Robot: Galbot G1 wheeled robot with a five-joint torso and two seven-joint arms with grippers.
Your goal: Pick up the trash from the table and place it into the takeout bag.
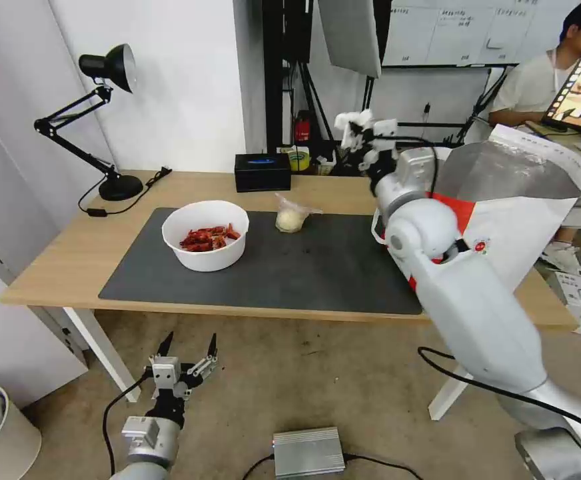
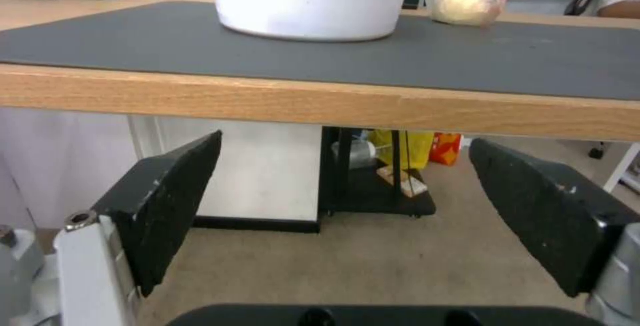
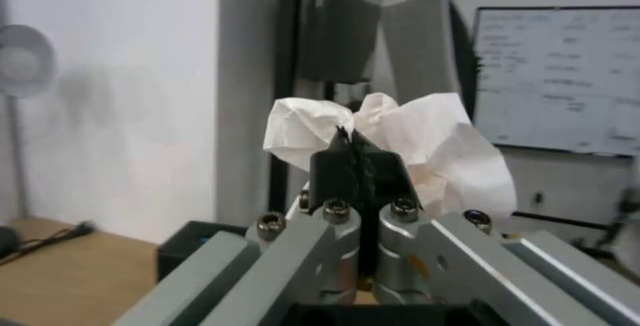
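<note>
Nearest the head camera, the left gripper (image 1: 188, 347) hangs low in front of the long light-wood table (image 1: 57, 267), below its front edge, with its two black fingers (image 2: 167, 201) spread wide apart and nothing between them. On the large dark grey mat (image 1: 304, 273) covering the tabletop stands a white round bowl of red shell scraps (image 1: 205, 235), and just beside it, toward the back edge of the mat, lies a small clear bag with a whitish lump (image 1: 292, 217). Behind them, near the rear edge of the table, sit a black rectangular box (image 1: 262, 172) and, at the left corner, a black desk lamp (image 1: 107, 100). The right gripper (image 1: 365, 137) is raised above the right end of the table, its fingers pinched together on a crumpled white tissue (image 3: 427, 145) that bulges out on both sides of the tips. It is just beside the open mouth of the large white-and-red takeout bag with silver foil lining (image 1: 510, 200), which stands at the right end of the table.
</note>
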